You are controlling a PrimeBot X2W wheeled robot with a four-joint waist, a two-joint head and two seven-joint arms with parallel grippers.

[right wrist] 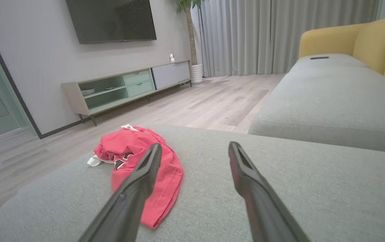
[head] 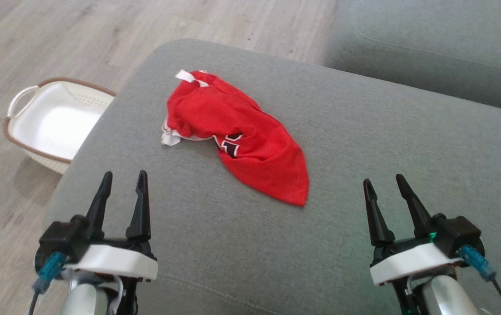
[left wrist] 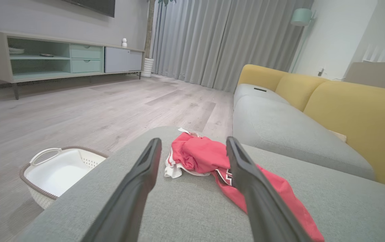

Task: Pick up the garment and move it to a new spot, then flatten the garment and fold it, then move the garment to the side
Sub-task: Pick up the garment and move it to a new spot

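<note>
A crumpled red garment [head: 237, 131] with white trim and a dark print lies bunched on the grey sofa cushion [head: 364, 144], toward its far left part. It also lies ahead of both wrist cameras, as the red garment [left wrist: 206, 156] and the red garment [right wrist: 135, 153]. My left gripper [head: 123, 179] hovers open at the lower left, short of the garment, with nothing between its fingers. My right gripper [head: 384, 181] stands open at the lower right, to the right of the garment's near tip, also holding nothing.
A white laundry basket [head: 53, 120] with a brown rim sits on the wooden floor left of the cushion. A second grey cushion [head: 430, 39] lies beyond at the right. A yellow sofa back [left wrist: 357, 111] and a low TV cabinet [left wrist: 54, 60] stand farther off.
</note>
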